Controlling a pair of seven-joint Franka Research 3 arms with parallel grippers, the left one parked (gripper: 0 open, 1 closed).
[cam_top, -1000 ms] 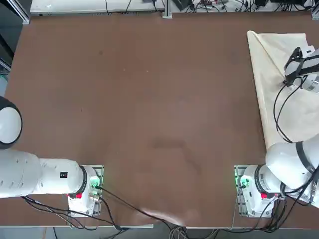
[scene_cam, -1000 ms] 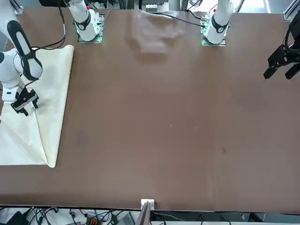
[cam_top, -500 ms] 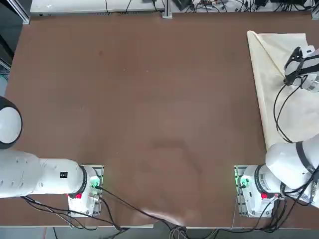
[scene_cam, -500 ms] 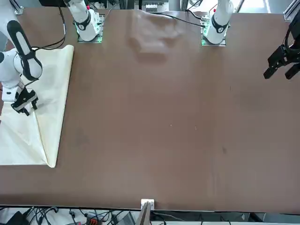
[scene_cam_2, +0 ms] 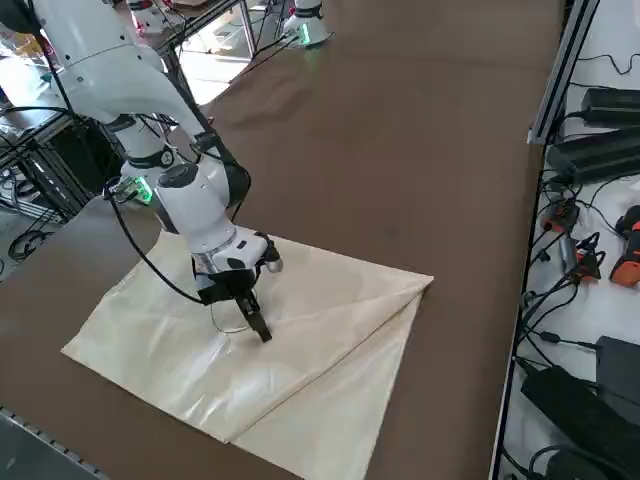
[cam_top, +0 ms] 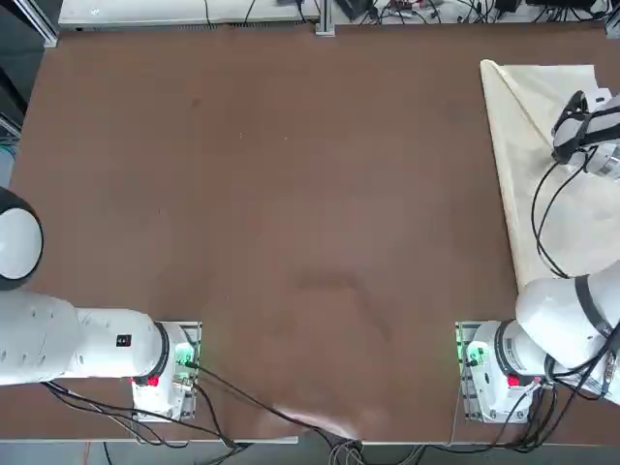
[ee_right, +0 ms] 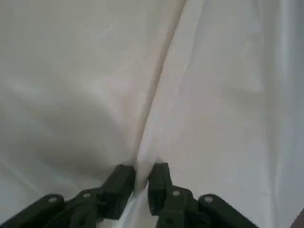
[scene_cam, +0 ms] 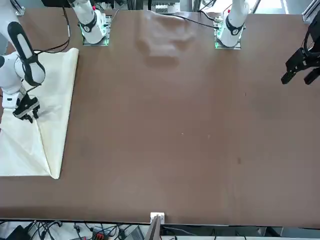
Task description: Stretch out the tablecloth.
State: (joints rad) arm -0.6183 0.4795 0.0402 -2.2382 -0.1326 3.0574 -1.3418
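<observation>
Evidently thin, soft and light, the cream fabric tablecloth (scene_cam_2: 180,340) lies folded along the brown table's (cam_top: 291,194) right edge, best taken by its raised fold, which the black two-finger right gripper (ee_right: 141,183) straddles, fingers slightly apart.

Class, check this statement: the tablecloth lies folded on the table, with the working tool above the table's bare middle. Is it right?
Not quite: the right tool is over the tablecloth, as the right side view shows. The rest stands.
</observation>
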